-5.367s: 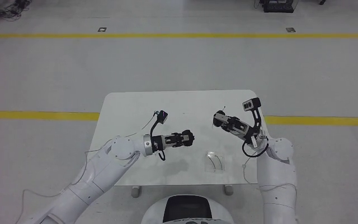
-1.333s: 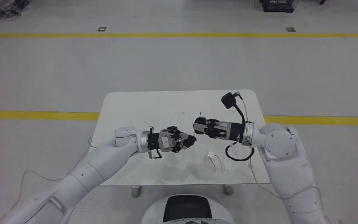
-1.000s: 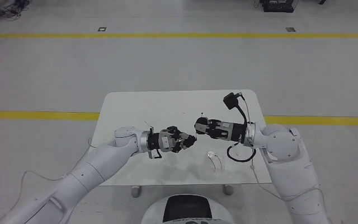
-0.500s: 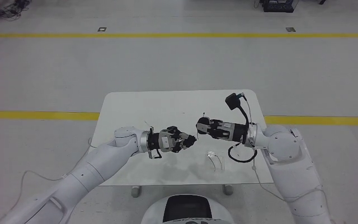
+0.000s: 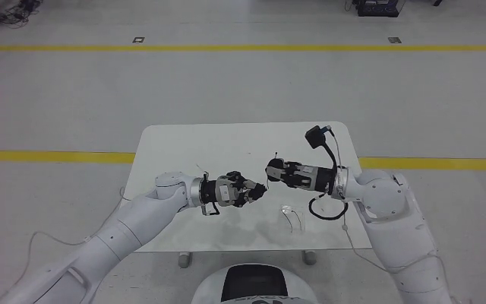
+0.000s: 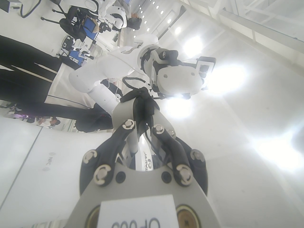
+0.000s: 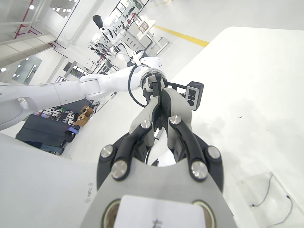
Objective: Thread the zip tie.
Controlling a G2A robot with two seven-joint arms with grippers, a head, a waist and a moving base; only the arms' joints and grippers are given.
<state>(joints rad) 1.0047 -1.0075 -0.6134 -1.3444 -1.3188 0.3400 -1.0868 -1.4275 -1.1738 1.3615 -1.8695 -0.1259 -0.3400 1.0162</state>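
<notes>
Quick count first: two grippers, one white table (image 5: 190, 144), one clear tray (image 5: 291, 218) lying flat on it near the front edge, and in that tray two thin dark strands (image 7: 266, 191), curved and loose. There's also one tiny dark speck (image 7: 240, 117) on the bare tabletop. The zip tie (image 7: 155, 85) is black and narrow, and it's up in the air over the middle of the table, not lying on it. The right gripper (image 7: 161, 93) has its fingers pinched together on it, with a short black end poking out past the fingertips toward the other arm. In the top view a hair-thin bit sticks up from that same gripper. The left gripper (image 6: 142, 105) is clamped too, with a dark, slightly crumpled-looking black piece squeezed between its pads and sticking out beyond them. Honestly I can't tell whether both are gripping the same tie or two separate bits, since the black parts blur together where they meet. From above, the two grippers face each other tip to tip, very near one another, the right one a touch farther from the robot's body. Both sit well above the tray and off to the side of it.
</notes>
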